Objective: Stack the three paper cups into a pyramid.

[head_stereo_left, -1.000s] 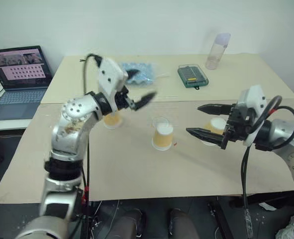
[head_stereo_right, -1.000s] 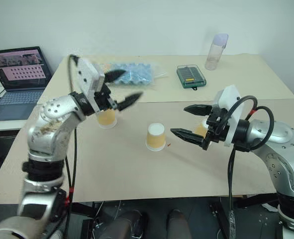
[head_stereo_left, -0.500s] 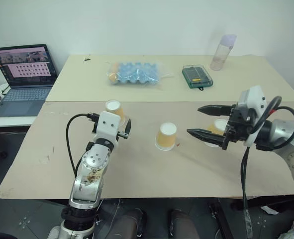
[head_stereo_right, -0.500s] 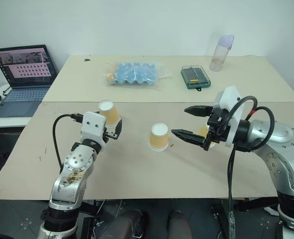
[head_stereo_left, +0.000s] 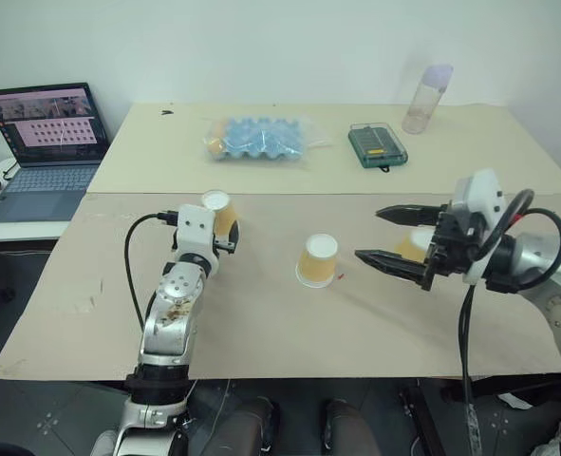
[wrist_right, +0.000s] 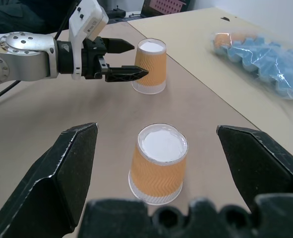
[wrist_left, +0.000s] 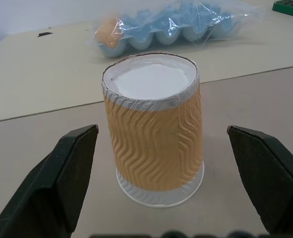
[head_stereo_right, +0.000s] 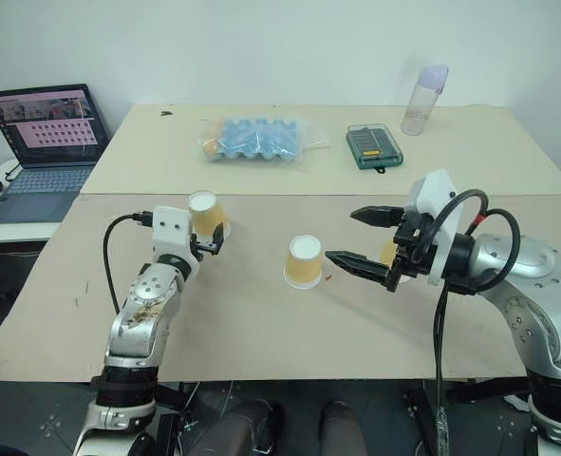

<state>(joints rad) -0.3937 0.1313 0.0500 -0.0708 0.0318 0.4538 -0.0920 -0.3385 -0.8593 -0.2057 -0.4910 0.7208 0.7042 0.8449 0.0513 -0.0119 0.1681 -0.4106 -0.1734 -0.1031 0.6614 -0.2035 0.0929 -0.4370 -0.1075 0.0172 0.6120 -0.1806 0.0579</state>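
Note:
Three yellow-orange paper cups stand upside down on the tan table (head_stereo_left: 261, 332). The left cup (head_stereo_left: 218, 211) stands between the fingers of my open left gripper (head_stereo_left: 229, 234), with a gap on each side in the left wrist view, where the cup (wrist_left: 153, 144) is flanked by both fingers (wrist_left: 67, 168). The middle cup (head_stereo_left: 318, 260) stands alone. My right gripper (head_stereo_left: 369, 234) hovers open just right of it, pointing left. Behind those fingers the right cup (head_stereo_left: 415, 242) is partly hidden. The right wrist view looks over the middle cup (wrist_right: 157, 163) toward the left gripper (wrist_right: 136, 60).
At the back of the table lie a blue egg carton in plastic wrap (head_stereo_left: 256, 138) and a green case (head_stereo_left: 377, 145), and a tall translucent bottle (head_stereo_left: 424, 97) stands there. An open laptop (head_stereo_left: 43, 142) sits on a side table to the left.
My left arm has dropped from a raised pose to table height, and its open fingers now flank the left cup. The right arm and the cups have not moved.

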